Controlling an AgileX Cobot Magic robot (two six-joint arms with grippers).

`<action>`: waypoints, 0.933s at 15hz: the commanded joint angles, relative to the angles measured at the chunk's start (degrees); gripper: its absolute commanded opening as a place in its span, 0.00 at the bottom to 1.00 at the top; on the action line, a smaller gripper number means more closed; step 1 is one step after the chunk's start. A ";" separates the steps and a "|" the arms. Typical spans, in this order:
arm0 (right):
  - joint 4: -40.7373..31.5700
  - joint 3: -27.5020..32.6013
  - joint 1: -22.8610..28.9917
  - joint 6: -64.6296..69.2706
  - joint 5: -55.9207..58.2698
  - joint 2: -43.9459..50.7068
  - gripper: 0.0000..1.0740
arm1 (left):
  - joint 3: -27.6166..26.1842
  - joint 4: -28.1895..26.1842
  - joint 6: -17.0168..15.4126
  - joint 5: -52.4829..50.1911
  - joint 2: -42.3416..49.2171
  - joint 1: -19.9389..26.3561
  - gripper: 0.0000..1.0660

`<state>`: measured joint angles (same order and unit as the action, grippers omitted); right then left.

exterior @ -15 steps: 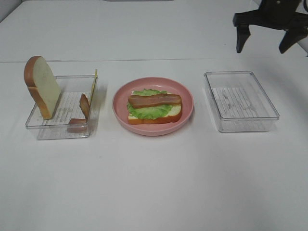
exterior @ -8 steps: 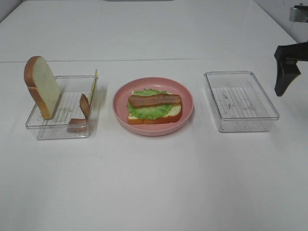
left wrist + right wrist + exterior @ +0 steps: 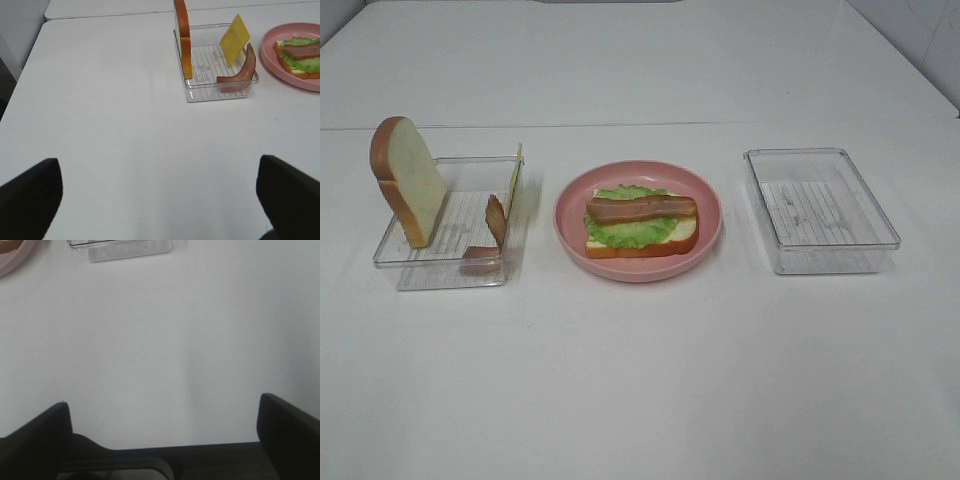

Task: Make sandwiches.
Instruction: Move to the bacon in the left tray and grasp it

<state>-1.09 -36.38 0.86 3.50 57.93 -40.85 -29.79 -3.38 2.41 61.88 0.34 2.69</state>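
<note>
The partly built sandwich (image 3: 640, 222) lies on a pink plate (image 3: 570, 215): a bread slice, green lettuce and a brown meat strip on top. In the left clear tray (image 3: 420, 262) a second bread slice (image 3: 408, 180) stands on edge, a yellow cheese square (image 3: 516, 175) leans on the wall, and another meat strip (image 3: 492, 228) lies bent. Neither gripper shows in the exterior high view. My left gripper (image 3: 157, 165) is open over bare table, well short of that tray (image 3: 220, 92). Over the table's near edge my right gripper (image 3: 162, 402) is open and holds nothing.
An empty clear tray (image 3: 820, 208) stands right of the plate; its edge (image 3: 120, 247) shows in the right wrist view, beside the plate's rim (image 3: 9, 260). White table (image 3: 640, 380) runs in front of all three.
The right gripper, open above the table's far right a second ago, swept nearer along the right edge and has left the exterior high view. The food and trays have not moved.
</note>
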 commanded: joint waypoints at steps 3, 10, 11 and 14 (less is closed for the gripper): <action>0.29 4.41 -0.11 -0.74 7.28 22.00 0.88 | 0.17 -0.11 -0.06 -0.29 0.74 0.00 0.92; -0.97 10.60 -0.11 -1.43 5.16 42.46 0.88 | 0.17 -0.06 -0.11 -0.23 0.80 0.00 0.92; -1.26 10.60 -0.11 -1.83 5.16 42.69 0.88 | 0.17 -0.06 -0.23 -0.23 0.74 0.00 0.92; -1.43 10.60 -0.11 -2.01 5.10 42.91 0.88 | 0.17 0.06 -0.29 -0.23 0.74 0.00 0.92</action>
<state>-2.29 -26.01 0.86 2.06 63.48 0.11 -29.79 -3.27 2.41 61.88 0.34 2.69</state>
